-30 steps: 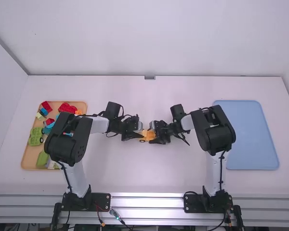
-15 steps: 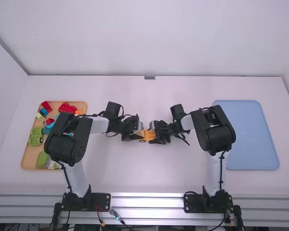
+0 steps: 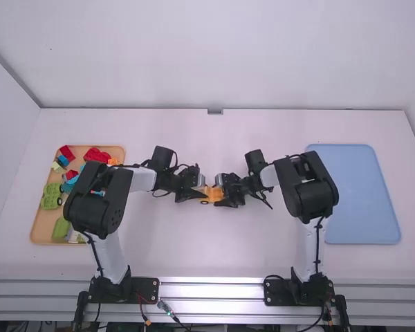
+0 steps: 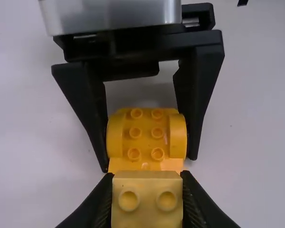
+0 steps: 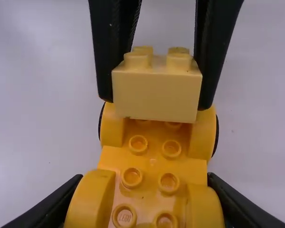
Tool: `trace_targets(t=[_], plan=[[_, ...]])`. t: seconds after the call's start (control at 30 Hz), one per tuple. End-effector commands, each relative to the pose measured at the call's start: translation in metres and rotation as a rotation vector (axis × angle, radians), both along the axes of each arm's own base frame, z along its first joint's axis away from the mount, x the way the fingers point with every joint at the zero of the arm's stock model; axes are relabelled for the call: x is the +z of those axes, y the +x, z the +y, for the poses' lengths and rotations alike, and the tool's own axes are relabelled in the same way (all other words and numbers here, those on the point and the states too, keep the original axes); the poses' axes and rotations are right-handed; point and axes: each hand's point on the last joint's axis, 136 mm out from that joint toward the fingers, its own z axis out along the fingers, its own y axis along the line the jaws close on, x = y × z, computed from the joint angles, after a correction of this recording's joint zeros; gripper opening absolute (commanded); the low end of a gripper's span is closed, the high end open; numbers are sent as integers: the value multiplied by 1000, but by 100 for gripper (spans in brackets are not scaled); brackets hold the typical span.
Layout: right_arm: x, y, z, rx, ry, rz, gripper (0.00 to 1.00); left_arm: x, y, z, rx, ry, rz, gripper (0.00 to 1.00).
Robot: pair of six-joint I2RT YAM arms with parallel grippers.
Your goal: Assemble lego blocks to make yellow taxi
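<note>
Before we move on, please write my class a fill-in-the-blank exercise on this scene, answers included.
The left tool holds a brick with ____ studs on top. With the right tool gripping the car base, ____ tools hold pieces. Spare blocks lie in a tray on the robot's ____ side. The opposite tray is coloured ____.

Answers: four; two; left; blue.

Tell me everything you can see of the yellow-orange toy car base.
The yellow-orange, plastic-looking car base has two rows of round studs on top, rounded fenders flanking a lower middle, and dark wheels peeking out at its sides. It sits between the two arms, around the middle of the white table. The right hand's fingers clamp it across one end. The left hand holds a pale yellow studded block over its other end; whether they touch, I can't tell.
</note>
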Motion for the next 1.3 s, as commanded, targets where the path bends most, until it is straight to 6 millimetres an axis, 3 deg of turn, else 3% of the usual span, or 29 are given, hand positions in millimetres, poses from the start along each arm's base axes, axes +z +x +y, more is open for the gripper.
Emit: trace_targets(t=[0.0, 0.43, 0.6, 0.9, 1.07, 1.27], plan=[[-27, -4, -12, -14, -109, 1, 63, 5, 1, -4, -14, -39, 14, 14], [-27, -4, -13, -15, -108, 1, 63, -21, 14, -10, 103, 194, 41, 3], [-27, -4, -13, -15, -108, 1, 63, -27, 5, -7, 78, 227, 51, 2], [-27, -4, -13, -16, -111, 0, 63, -31, 4, -1, 87, 277, 58, 2], [-27, -4, -13, -16, -111, 0, 63, -25, -8, -3, -19, 272, 39, 2], [-27, -4, -13, -16, -112, -2, 63, -22, -7, -4, -20, 280, 55, 2]])
